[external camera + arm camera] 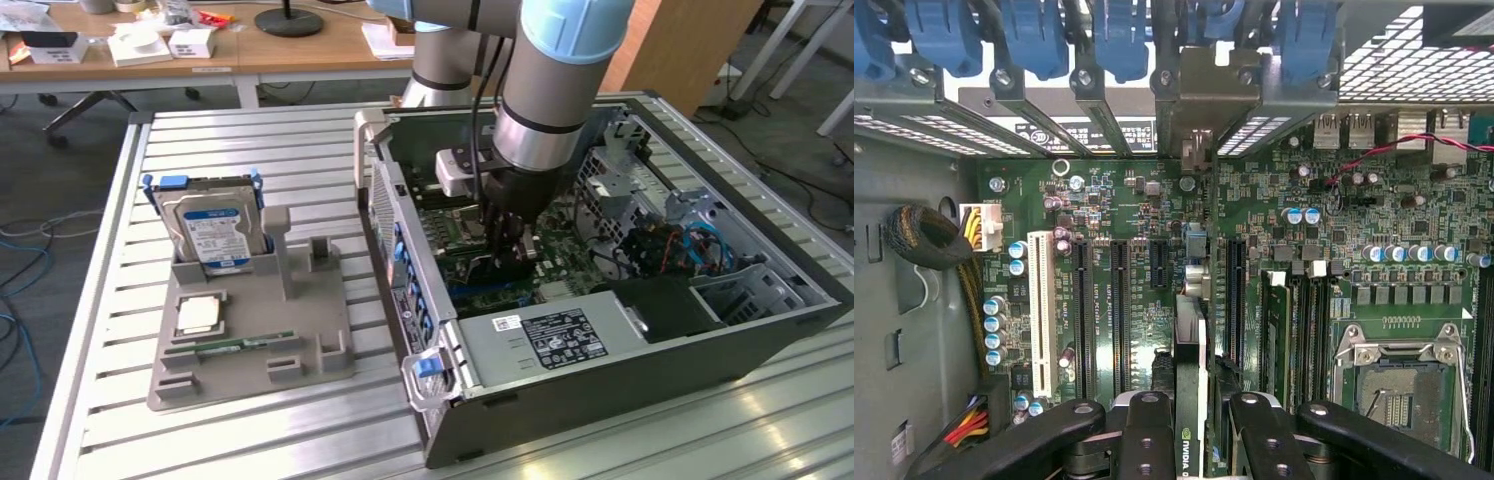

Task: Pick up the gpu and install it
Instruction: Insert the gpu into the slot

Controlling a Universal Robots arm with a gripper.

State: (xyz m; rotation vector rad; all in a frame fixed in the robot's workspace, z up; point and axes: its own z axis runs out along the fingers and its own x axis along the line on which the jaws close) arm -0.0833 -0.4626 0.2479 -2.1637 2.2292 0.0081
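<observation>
My gripper (509, 262) is lowered inside the open computer case (781, 325), just above the green motherboard (567, 262). In the wrist view the gripper (1194, 430) is shut on the gpu (1191, 345), which stands edge-on between the black fingers (1149, 435) as a thin dark card with a green label. The card lies parallel to the black expansion slots (1119, 300) and sits between two of them, its far end toward the silver rear brackets (1204, 85). Whether its edge has entered a slot I cannot tell.
A hard drive (211, 225) with a blue label stands in a grey holder (254, 350) on the exterior view's left, with a processor chip (200, 315) and a memory stick (247, 343). Inside the case are a power supply (561, 335), a processor socket (1399, 390) and blue latches (1034, 40).
</observation>
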